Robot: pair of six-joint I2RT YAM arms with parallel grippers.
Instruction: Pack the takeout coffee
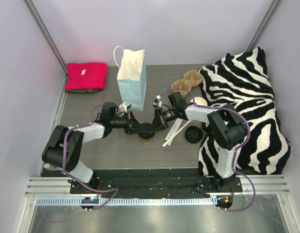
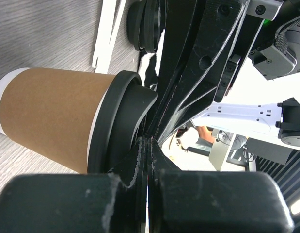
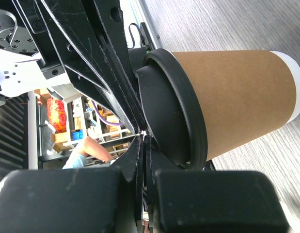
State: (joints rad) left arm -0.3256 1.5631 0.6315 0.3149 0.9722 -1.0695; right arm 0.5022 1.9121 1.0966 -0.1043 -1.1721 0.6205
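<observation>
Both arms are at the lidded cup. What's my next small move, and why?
Probably back the left gripper off the black lid and open it to grasp the takeout coffee. The lid looks seated; this gripper and the right gripper are shut, holding nothing; the cup stands outside the blue bag.

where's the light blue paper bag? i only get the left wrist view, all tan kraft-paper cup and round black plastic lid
Observer: The light blue paper bag with white handles stands upright beyond the tan kraft-paper cup, slightly to its left.
Operator: is the other arm holding anything
Observer: No, the right gripper is shut with nothing visible between its fingers, its tips right by the round black plastic lid.
Operator: what else is near the bag
Observer: A brown moulded-pulp cup carrier lies to the bag's right, beside a zebra-print cloth.
</observation>
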